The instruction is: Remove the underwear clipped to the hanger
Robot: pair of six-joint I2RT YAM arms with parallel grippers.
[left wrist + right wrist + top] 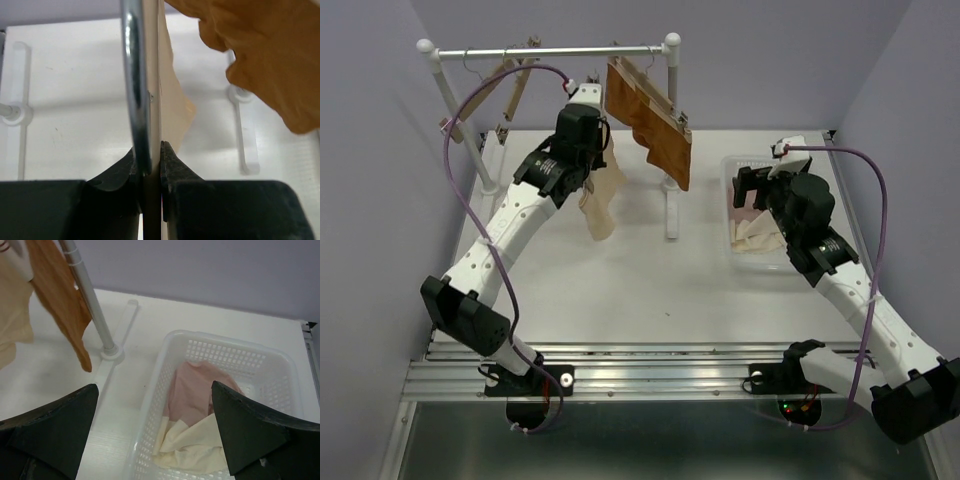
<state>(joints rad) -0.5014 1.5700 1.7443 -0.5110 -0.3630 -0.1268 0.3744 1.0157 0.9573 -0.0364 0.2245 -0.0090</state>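
Observation:
An orange-brown underwear (655, 130) hangs clipped to a wooden hanger on the rack rail; it also shows in the left wrist view (270, 55) and the right wrist view (57, 295). A cream-beige underwear (600, 205) hangs beside it (175, 100). My left gripper (604, 130) is shut on the middle of a wooden hanger, a metal wire and pale strip pinched between its jaws (155, 150). My right gripper (750, 185) is open and empty over the basket (155, 387). A pale pink garment (192, 390) and a cream one (195, 445) lie in the basket.
The white mesh basket (728, 200) stands at the right (240, 352). The white rack's rail (550, 50) spans the back; its right post (90, 305) and foot stand mid-table. Bare wooden hangers (515, 85) hang at the rail's left.

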